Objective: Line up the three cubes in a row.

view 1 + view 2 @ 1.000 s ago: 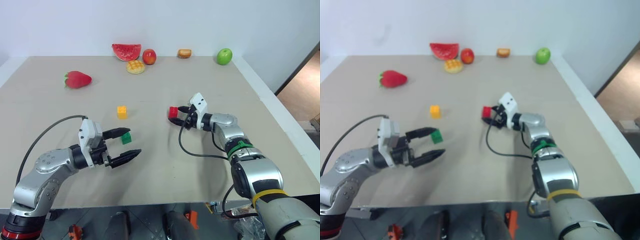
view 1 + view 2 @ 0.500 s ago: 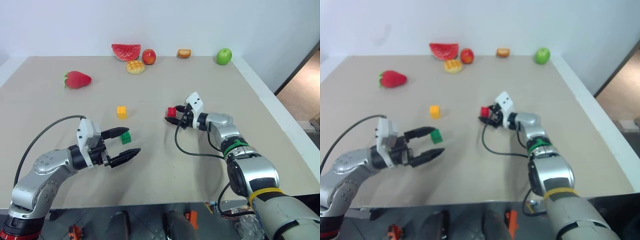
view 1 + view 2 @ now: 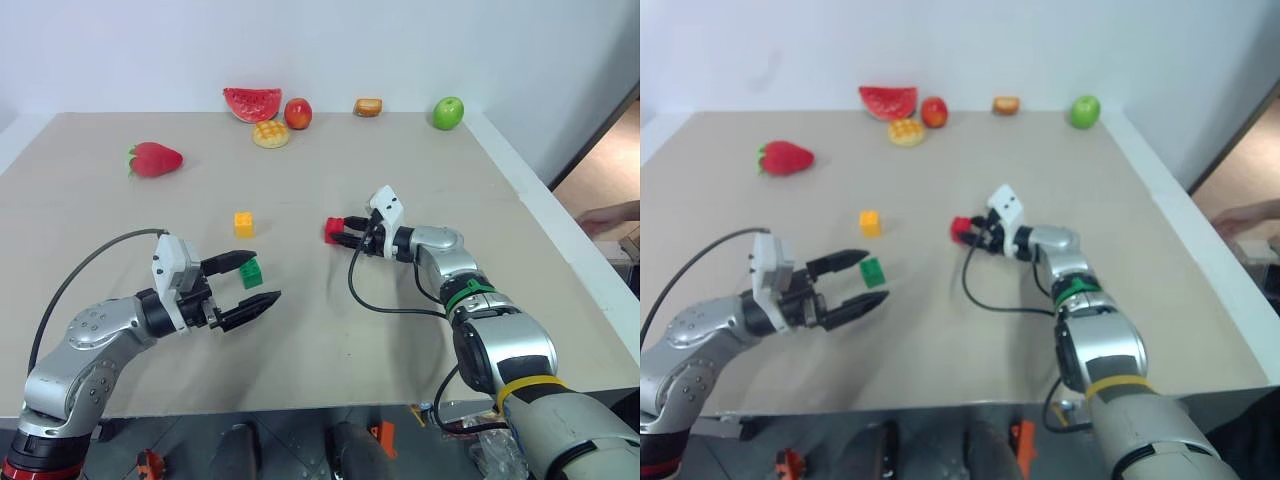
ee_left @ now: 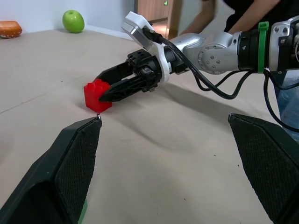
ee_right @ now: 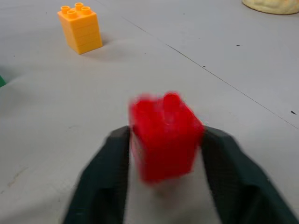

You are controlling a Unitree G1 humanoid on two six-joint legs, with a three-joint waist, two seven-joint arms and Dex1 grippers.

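Change, right claw (image 3: 340, 230): now pinching the red cube (image 3: 333, 230); a second ago its fingers stood apart around the cube. Arm has reached further toward the robot's left, cube carried with it.
Change, red cube: sits further left on the table (image 3: 420, 170) than a second ago, closer to the yellow cube (image 3: 244, 224). Whether it rests on the table or is just lifted, cannot tell.
Change, left claw (image 3: 257, 282): no move; stays spread wide, holding nothing.
Change, person: a hand (image 3: 607, 217) has come into sight past the table's right edge.
Near, left claw: hovers low over the near part of the table, fingers pointing toward the middle.
Near, green cube (image 3: 251, 273): on the table, seen between the left claw's spread fingers, not gripped.
Middle, yellow cube: upright on the table, just beyond the green cube, well left of the red cube.
Middle, red cube in right wrist view: studs up, a black finger on each side.
Far left: toy strawberry (image 3: 155, 159), alone.
Far edge, left to right: watermelon slice (image 3: 252, 102), waffle-patterned bun (image 3: 271, 134), red apple (image 3: 298, 113), small bread piece (image 3: 369, 107), green apple (image 3: 449, 112).
Containers: none seen on the table.
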